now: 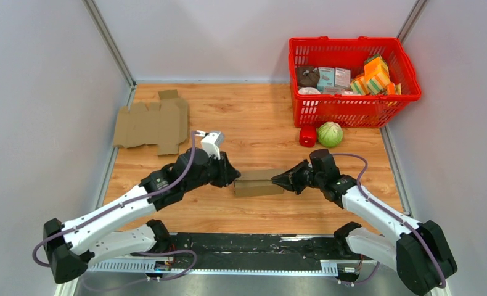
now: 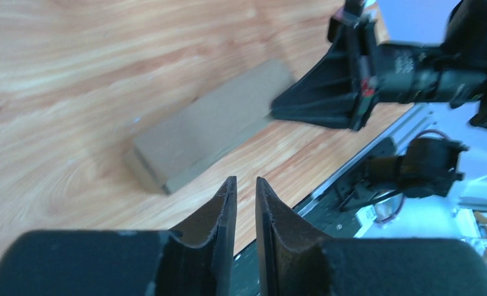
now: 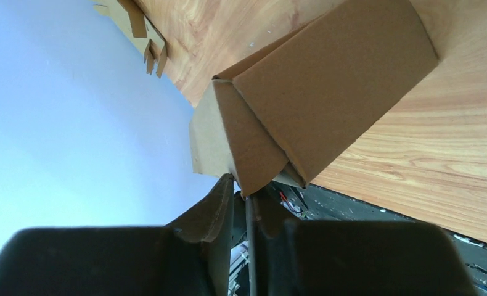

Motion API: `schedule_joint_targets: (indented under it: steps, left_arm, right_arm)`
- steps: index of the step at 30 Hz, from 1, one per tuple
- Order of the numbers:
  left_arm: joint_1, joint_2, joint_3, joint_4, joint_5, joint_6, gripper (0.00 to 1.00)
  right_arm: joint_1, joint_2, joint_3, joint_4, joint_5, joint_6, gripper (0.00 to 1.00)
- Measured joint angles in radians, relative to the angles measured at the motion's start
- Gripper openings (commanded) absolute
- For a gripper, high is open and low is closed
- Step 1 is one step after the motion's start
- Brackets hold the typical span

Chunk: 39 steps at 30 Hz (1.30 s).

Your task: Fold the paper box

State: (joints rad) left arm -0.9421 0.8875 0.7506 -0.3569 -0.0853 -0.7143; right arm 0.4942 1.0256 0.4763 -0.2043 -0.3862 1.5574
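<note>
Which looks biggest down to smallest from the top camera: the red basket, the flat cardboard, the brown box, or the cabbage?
1. red basket
2. flat cardboard
3. brown box
4. cabbage
They all sit on the same table, at much the same distance from the camera, so this order looks safe.

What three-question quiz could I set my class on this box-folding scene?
1. True or false: the flat cardboard sheet lies inside the red basket.
2. Which gripper pinches the paper box? A) left gripper B) right gripper C) neither
3. Fill in: the cabbage sits ___ the basket, on the table.
Key: 1 false; 2 C; 3 outside.
</note>
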Motion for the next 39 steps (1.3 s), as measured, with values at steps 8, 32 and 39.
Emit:
schedule_joint_targets:
  steps: [8, 32, 39]
  left_arm:
    - [0.063, 0.283, 0.086, 0.106, 0.129, 0.024, 0.13]
    - [0.092, 0.313, -0.1, 0.273, 0.151, 0.007, 0.05]
    - [0.092, 0.314, -0.102, 0.279, 0.153, 0.007, 0.04]
  right_arm:
    - [0.0, 0.002, -0.016, 0.008, -0.006, -0.018, 0.23]
    - [-0.138, 0.16, 0.319, -0.322, -0.281, -0.907, 0.08]
    - [-0.172, 0.229, 0.269, -0.244, -0.295, -0.988, 0.0]
